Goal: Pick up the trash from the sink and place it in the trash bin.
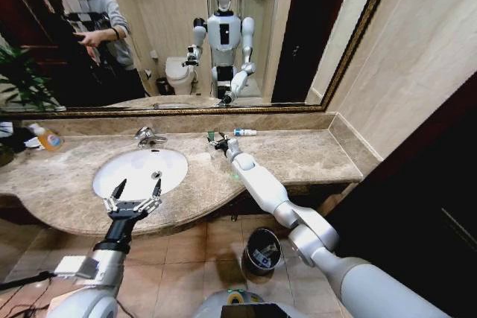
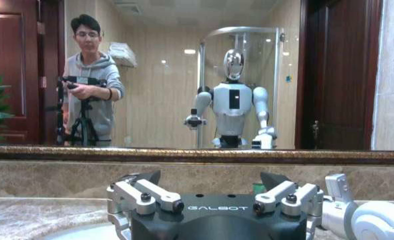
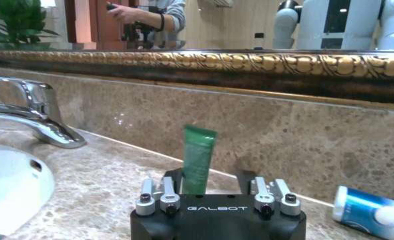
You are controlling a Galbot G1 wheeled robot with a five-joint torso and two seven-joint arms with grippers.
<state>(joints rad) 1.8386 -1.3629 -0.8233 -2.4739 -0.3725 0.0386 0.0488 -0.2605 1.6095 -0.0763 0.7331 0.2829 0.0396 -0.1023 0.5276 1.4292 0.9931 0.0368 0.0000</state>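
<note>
In the head view the right gripper [image 1: 215,141] is stretched out to the back of the beige marble counter [image 1: 298,156], near the middle of the frame and just below the mirror [image 1: 223,27]. Its fingers are closing around a little green tube [image 1: 212,137]. In the right wrist view this green tube [image 3: 198,159] stands upright between the fingers of the right gripper [image 3: 210,192], in the lower centre of the picture, in front of the marble backsplash [image 3: 250,130].

A blue-and-white tube [image 1: 244,132] lies on the counter just to the right of that gripper, against the backsplash; in the right wrist view it [image 3: 372,216] is at the lower right corner.

The left gripper [image 1: 135,196] hovers at the lower left of the head view, over the front edge of the white oval sink [image 1: 141,170], with its fingers spread apart and nothing between them. The chrome tap [image 1: 147,137] stands behind the basin. An orange soap bottle [image 1: 46,137] is at the far left of the counter.

The black trash bin [image 1: 262,251] stands on the tiled floor, in the lower centre of the head view, below the counter edge. Some small items lie inside it.
</note>
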